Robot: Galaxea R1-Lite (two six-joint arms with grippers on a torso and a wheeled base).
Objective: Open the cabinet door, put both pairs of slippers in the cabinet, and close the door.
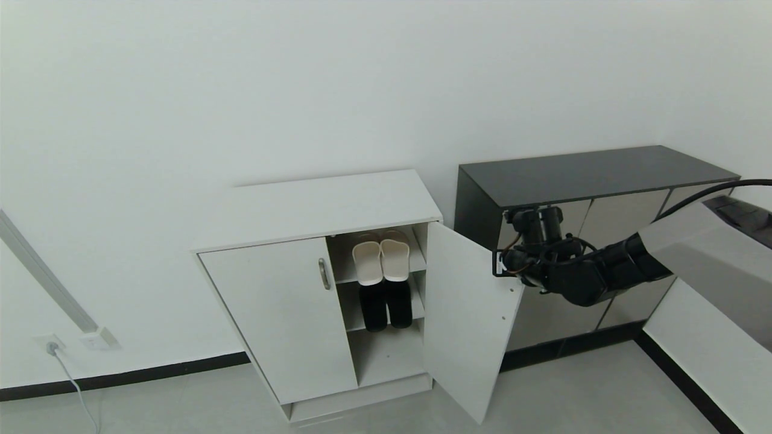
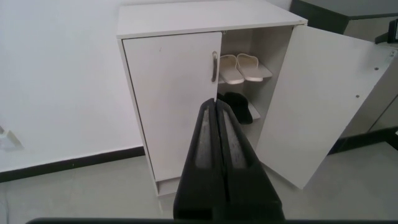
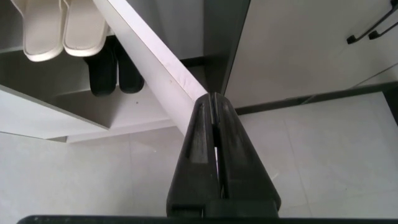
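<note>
Closest to my left wrist camera, the left gripper (image 2: 216, 104) has its jaws clenched flat together with nothing between them. It hangs in front of the white cabinet (image 2: 205, 18), well apart from it, facing the closed left door (image 2: 171, 106).

On the right wrist camera, the right gripper (image 3: 214, 98) is likewise clenched on nothing. Its tip sits right at the free edge of the open right door (image 3: 155, 59), and I cannot tell whether it touches. From the head camera I see that arm extending in from the right at the door's upper part, with the door swung out wide toward me.

Past the door, in the right half of the cabinet, both pairs sit on shelves. The white slippers (image 1: 381, 260) lie side by side on the upper shelf, their ends overhanging its front edge. The black slippers (image 1: 386, 306) are directly beneath on the next shelf down. The left door carries a silver handle (image 1: 324, 274) near its inner edge.

Farther right, a dark-topped cabinet (image 1: 591, 175) stands just beside the white one against the wall. Low on the wall at far left I see a socket (image 1: 53, 346) with a cable plugged in.
</note>
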